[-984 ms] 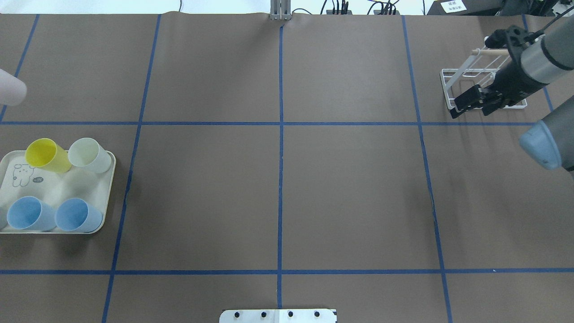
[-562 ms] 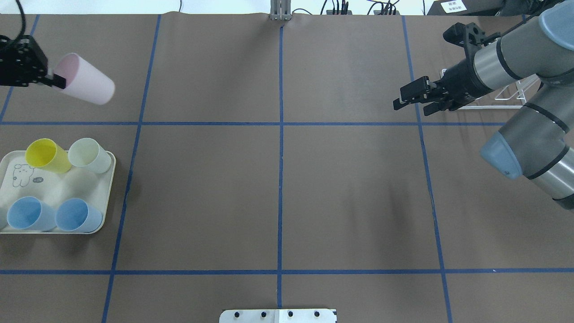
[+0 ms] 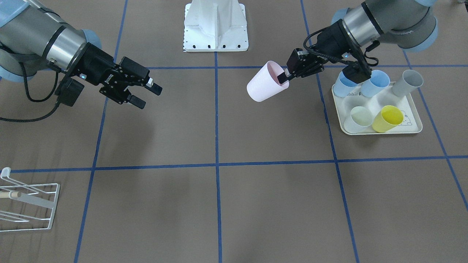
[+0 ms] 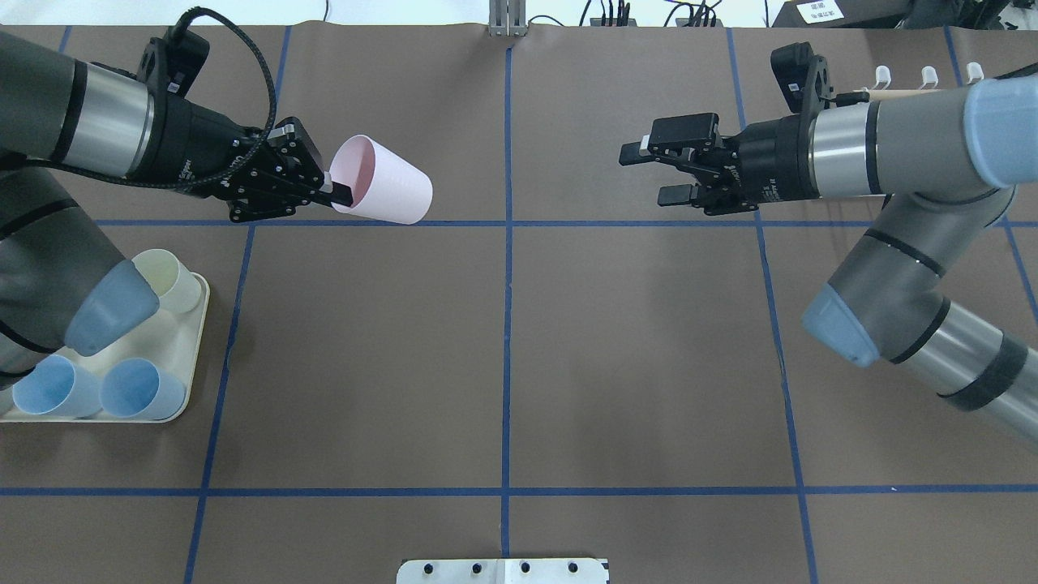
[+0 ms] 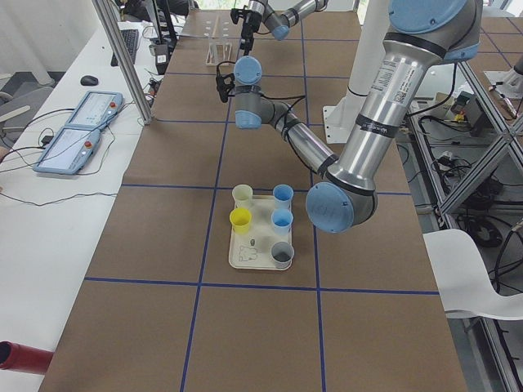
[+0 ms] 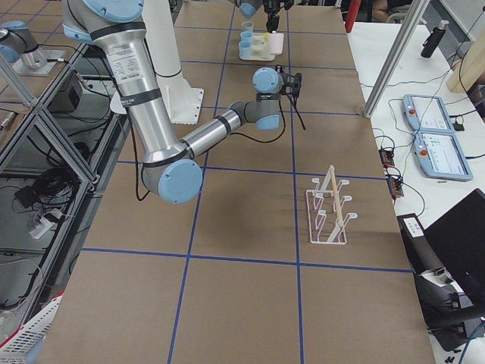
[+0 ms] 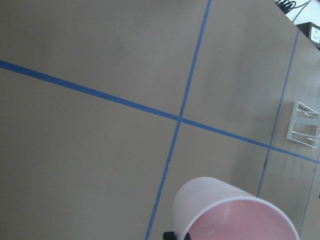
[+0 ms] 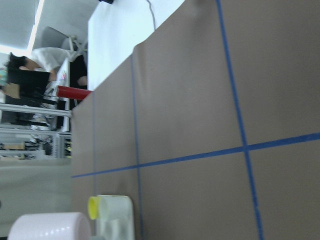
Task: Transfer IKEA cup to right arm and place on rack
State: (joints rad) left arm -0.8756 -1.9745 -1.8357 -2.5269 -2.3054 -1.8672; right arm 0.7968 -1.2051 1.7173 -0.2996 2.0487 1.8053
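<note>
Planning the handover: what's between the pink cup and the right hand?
Overhead view: only bare brown table paper and a blue tape line between the pale pink plastic cup and the black right hand.

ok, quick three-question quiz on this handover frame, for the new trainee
1. True or false: the right gripper is touching the pink cup.
2. How does the left gripper hold the cup? A) clamped around its base; B) pinching its rim, one finger inside; C) cradling it from below, jaws open.
3. Fill in: the tray holds ___ cups.

Key: 1) false, its jaws are open and a clear gap separates them; 2) B; 3) five (two blue, one grey, one pale, one yellow).
</note>
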